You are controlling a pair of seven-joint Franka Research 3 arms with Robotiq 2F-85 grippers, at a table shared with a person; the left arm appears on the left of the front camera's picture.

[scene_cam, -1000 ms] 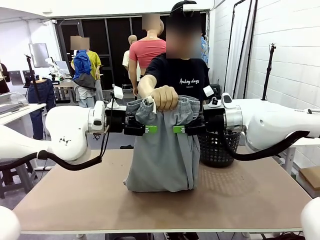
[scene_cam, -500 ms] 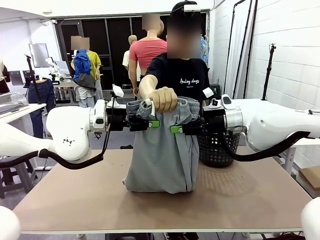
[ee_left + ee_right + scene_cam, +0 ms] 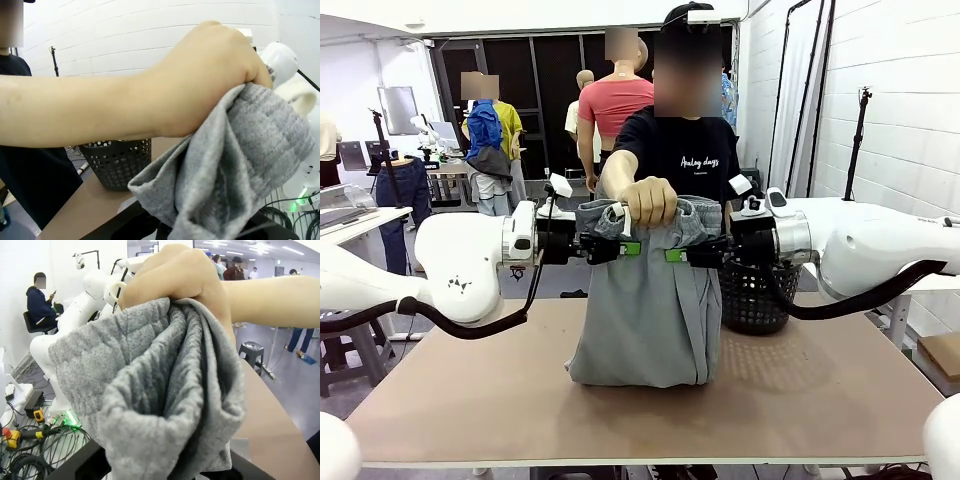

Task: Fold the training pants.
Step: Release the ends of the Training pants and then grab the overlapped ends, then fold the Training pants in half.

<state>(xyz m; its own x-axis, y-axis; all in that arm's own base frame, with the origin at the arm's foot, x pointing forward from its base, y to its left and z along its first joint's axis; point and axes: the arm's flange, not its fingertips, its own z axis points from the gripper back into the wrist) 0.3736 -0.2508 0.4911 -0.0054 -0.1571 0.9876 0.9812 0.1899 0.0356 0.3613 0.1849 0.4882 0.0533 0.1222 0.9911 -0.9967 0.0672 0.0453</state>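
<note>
Pants (image 3: 645, 310) hang btwn left pincer (image 3: 628, 247) & right pincer (image 3: 675, 256), hem on table (image 3: 800, 400), basket (image 3: 752, 298) behind-right.

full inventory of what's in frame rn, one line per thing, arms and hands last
training pants: 1, light grey, hanging upright over the table's middle, hem resting on the tabletop, waistband bunched at the top
basket: 1, black mesh, on the table right of the pants
table: 1, brown top, in front of the robot
person's hand: 1, gripping the waistband's middle from above
left gripper: 1, black with green pads, shut on the waistband's left side
right gripper: 1, black with green pads, shut on the waistband's right side
</note>
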